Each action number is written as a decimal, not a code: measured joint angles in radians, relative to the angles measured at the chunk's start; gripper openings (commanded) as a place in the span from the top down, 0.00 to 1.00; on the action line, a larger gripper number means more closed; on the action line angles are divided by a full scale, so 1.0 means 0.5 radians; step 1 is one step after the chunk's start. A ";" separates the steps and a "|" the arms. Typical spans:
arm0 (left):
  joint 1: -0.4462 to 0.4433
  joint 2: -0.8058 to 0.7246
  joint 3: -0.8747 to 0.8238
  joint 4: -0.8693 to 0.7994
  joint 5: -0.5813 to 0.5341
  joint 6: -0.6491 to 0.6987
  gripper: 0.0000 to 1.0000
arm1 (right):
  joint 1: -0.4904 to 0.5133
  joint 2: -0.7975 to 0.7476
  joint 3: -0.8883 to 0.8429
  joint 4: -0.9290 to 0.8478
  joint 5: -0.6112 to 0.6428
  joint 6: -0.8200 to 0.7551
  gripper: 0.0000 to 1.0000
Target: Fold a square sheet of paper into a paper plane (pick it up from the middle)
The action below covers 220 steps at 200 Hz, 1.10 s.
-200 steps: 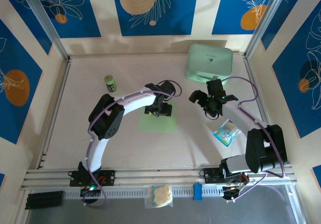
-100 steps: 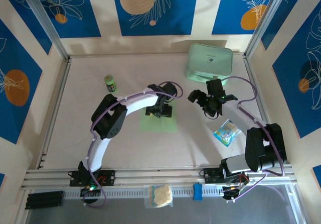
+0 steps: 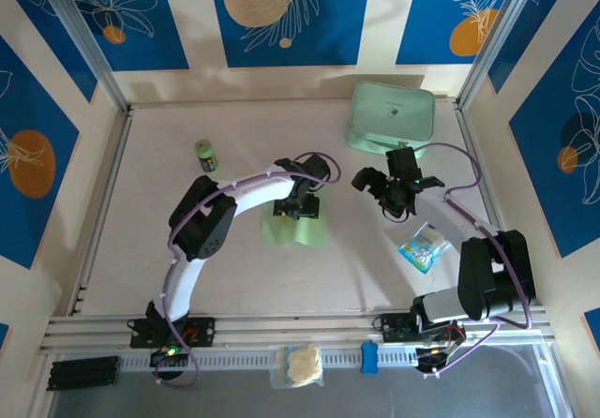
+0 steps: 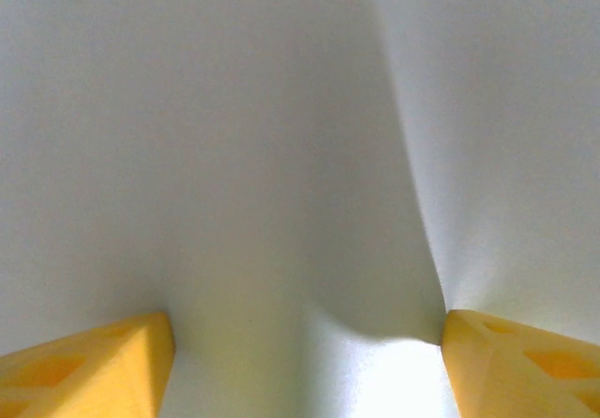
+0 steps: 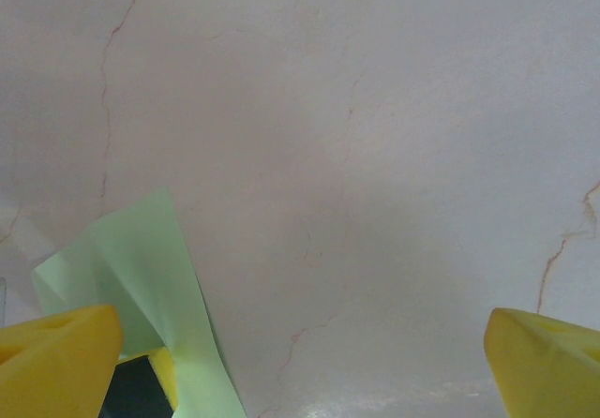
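Straddling the square sheet of paper [image 4: 281, 137] mid-sheet — left gripper [image 4: 305, 343], jaws apart, nearer | right gripper [image 3: 396, 188] spread wide, off right.

square sheet of paper [image 3: 296, 231]: pale green, plain; near white-grey in the left wrist view
left gripper [image 4: 305, 366] fingers [image 4: 89, 366]: yellow
right gripper [image 5: 300, 371] fingers [image 5: 548, 362]: yellow
arms [image 3: 246, 193]: white shells, black joints, purple cables
table [image 3: 150, 212]: pale beige, thin reddish-brown veins
case [image 3: 392, 116], at 1 o'clock of the sheet: mint green
bottle [image 3: 206, 156], at 10 o'clock: green, dark label
packet [image 3: 423, 247], at 3 o'clock: blue, white and yellow print
walls [image 3: 319, 38]: cream, blue panels with white leaf outlines and orange discs
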 measured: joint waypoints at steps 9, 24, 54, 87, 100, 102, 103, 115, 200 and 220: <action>0.001 -0.015 -0.022 0.018 0.000 -0.005 0.35 | -0.002 0.000 0.000 0.000 0.000 0.001 0.01; 0.002 -0.047 -0.070 0.055 -0.002 -0.005 0.41 | -0.005 0.000 0.000 0.000 0.000 0.007 0.01; 0.022 -0.130 -0.188 0.139 0.032 0.015 0.51 | -0.022 -0.002 0.000 0.002 -0.001 0.021 0.01; 0.056 -0.281 -0.334 0.258 0.156 0.076 0.59 | -0.043 -0.011 -0.027 0.047 -0.047 0.037 0.01; 0.069 -0.358 -0.381 0.320 0.213 0.107 0.62 | -0.049 -0.023 -0.044 0.068 -0.069 0.044 0.01; 0.071 -0.372 -0.387 0.328 0.223 0.106 0.62 | -0.049 -0.024 -0.045 0.072 -0.075 0.044 0.01; 0.072 -0.375 -0.389 0.332 0.226 0.106 0.62 | -0.049 -0.025 -0.046 0.074 -0.076 0.043 0.01; 0.086 -0.447 -0.418 0.386 0.279 0.130 0.63 | -0.052 -0.032 -0.055 0.098 -0.101 0.046 0.01; 0.108 -0.712 -0.689 0.988 0.659 0.095 0.65 | -0.053 -0.059 -0.181 0.385 -0.378 0.090 0.03; 0.114 -0.715 -0.818 1.123 0.646 -0.002 0.64 | -0.047 -0.066 -0.211 0.475 -0.457 0.098 0.04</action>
